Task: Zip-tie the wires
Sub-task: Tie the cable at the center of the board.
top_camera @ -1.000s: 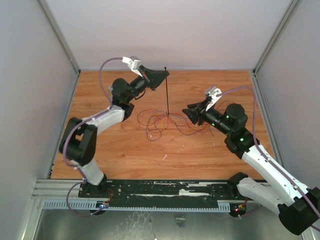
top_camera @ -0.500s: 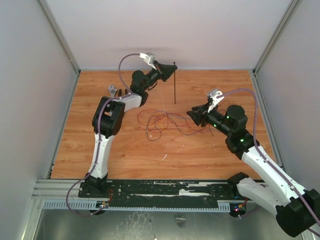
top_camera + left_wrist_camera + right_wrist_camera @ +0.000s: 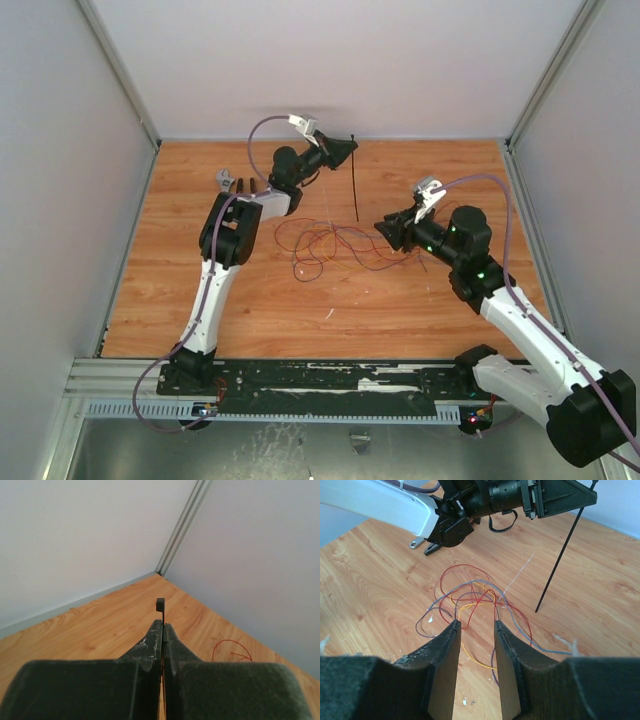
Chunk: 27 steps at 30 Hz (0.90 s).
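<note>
The wires (image 3: 330, 245), thin looping strands of red, purple, yellow and blue, lie in a loose tangle mid-table; they also show in the right wrist view (image 3: 475, 597). My left gripper (image 3: 350, 142) is shut on the zip tie (image 3: 356, 185), a thin black strip held above the table near the back wall, hanging from the jaws. In the left wrist view the zip tie's head (image 3: 160, 604) sticks out past the closed fingertips (image 3: 156, 630). My right gripper (image 3: 385, 229) is open, just right of the wires, its fingers (image 3: 451, 640) hovering over the tangle with nothing between them.
Grey walls enclose the wooden table (image 3: 200, 300) on three sides. A small metal piece (image 3: 226, 180) lies by the left arm's elbow. Small white specks (image 3: 328, 313) dot the table in front of the wires. A black rail (image 3: 330, 378) runs along the near edge.
My left gripper has carried the zip tie rightward and towards the back wall, the arm stretching out. My right gripper has hardly moved.
</note>
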Motion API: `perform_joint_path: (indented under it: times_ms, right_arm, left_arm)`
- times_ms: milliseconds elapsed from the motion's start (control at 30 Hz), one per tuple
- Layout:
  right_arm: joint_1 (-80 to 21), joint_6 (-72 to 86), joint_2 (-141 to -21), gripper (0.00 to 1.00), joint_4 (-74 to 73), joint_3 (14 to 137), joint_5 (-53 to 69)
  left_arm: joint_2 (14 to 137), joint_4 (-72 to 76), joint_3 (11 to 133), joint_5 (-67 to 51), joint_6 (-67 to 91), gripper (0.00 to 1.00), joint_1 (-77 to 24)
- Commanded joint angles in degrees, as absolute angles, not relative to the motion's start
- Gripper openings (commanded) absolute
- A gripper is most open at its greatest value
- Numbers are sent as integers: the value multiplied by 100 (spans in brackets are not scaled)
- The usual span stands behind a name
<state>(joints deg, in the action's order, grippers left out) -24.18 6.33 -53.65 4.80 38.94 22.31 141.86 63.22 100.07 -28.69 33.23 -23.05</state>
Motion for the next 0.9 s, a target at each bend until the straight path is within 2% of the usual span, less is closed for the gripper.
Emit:
perform_joint_path:
  times_ms: [0, 667, 867]
  right_arm:
    - [-2354, 647, -5378, 34, 697, 3833, 2320]
    - [-2338, 856, -5460, 34, 676, 3742, 2193]
    - [-2328, 1395, -5577, 38, 338, 3633, 1869]
  left_arm:
    - [14141, 6579, 9855, -3048, 3382, 0, -2294]
    - [13517, 7431, 8482, -3481, 3422, 0, -2620]
    - [13222, 7479, 8067, -3432, 3289, 0, -2744]
